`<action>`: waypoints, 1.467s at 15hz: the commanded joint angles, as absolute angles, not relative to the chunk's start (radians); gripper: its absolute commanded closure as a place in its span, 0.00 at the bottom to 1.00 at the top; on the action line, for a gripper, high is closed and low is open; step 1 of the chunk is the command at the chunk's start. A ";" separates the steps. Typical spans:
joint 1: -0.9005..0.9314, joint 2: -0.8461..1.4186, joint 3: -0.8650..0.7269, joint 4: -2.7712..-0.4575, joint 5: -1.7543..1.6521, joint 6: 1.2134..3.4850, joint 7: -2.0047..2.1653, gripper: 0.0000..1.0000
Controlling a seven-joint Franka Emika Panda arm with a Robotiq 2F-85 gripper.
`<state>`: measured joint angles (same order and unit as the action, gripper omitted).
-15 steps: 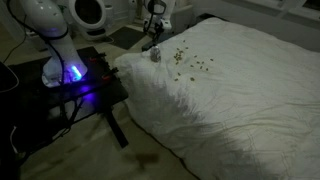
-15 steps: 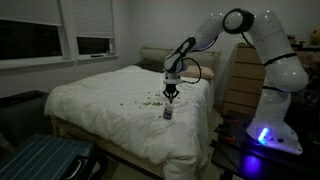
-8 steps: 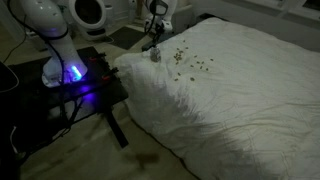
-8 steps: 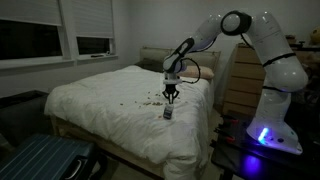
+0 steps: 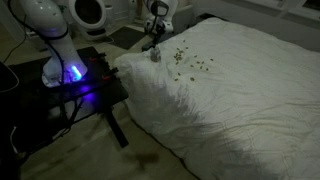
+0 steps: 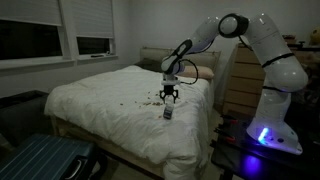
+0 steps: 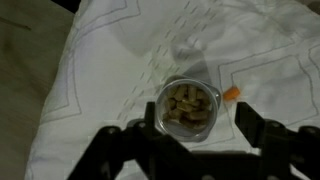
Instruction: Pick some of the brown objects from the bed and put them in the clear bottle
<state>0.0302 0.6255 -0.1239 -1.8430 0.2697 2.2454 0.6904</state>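
Many brown pellets [image 5: 188, 62] lie beside the clear bottle [image 7: 214, 104], which we see straight beneath our gripper [image 6: 170, 96], jaws spread and empty.

The room is dim and the exterior views grainy; a blue glow [image 5: 72, 73] shines well apart from the gripper [image 5: 153, 43], whose fingers [image 7: 262, 135] blur dark in the wrist view.
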 commanded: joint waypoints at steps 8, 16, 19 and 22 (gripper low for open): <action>0.024 0.600 -0.157 -1.805 0.248 2.264 0.752 0.00; -0.003 0.619 -0.201 -1.855 0.218 2.613 0.683 0.00; 0.000 0.651 -0.211 -1.835 0.176 2.669 0.645 0.00; -0.011 0.696 -0.199 -1.799 0.163 2.705 0.580 0.00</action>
<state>-0.0011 0.6574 -0.2058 -1.8374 0.1850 2.6724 0.6326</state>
